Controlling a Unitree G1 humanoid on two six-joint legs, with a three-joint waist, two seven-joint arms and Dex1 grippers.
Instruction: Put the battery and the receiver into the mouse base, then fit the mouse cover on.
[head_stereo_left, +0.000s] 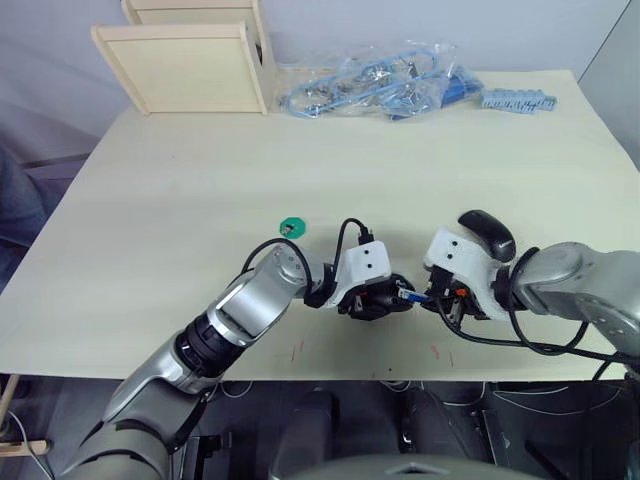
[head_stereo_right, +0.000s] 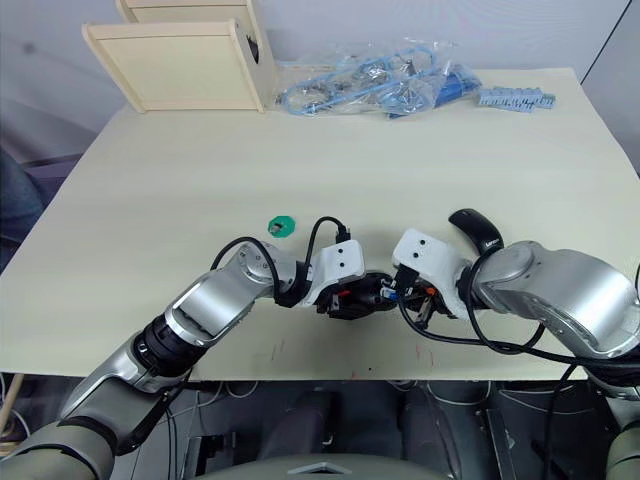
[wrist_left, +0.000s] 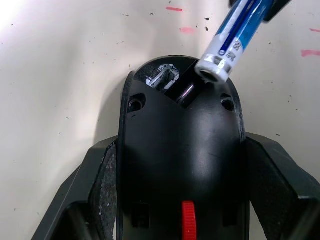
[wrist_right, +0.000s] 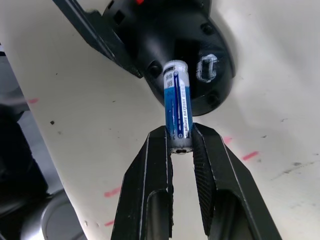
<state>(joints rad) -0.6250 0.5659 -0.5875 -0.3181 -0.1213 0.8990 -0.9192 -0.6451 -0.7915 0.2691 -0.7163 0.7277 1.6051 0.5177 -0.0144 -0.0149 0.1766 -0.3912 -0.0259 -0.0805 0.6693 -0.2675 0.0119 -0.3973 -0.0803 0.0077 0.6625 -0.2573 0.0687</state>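
Nearby – green disc (head_stereo_left: 291, 227), mouse cover (head_stereo_left: 487, 233); battery (wrist_right: 177, 106) touching mouse base (wrist_left: 181, 165).

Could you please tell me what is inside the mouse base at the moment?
The mouse base has an open slot with a metal contact and a red wheel. The battery tip is only at the slot mouth. The slot's depths are dark.
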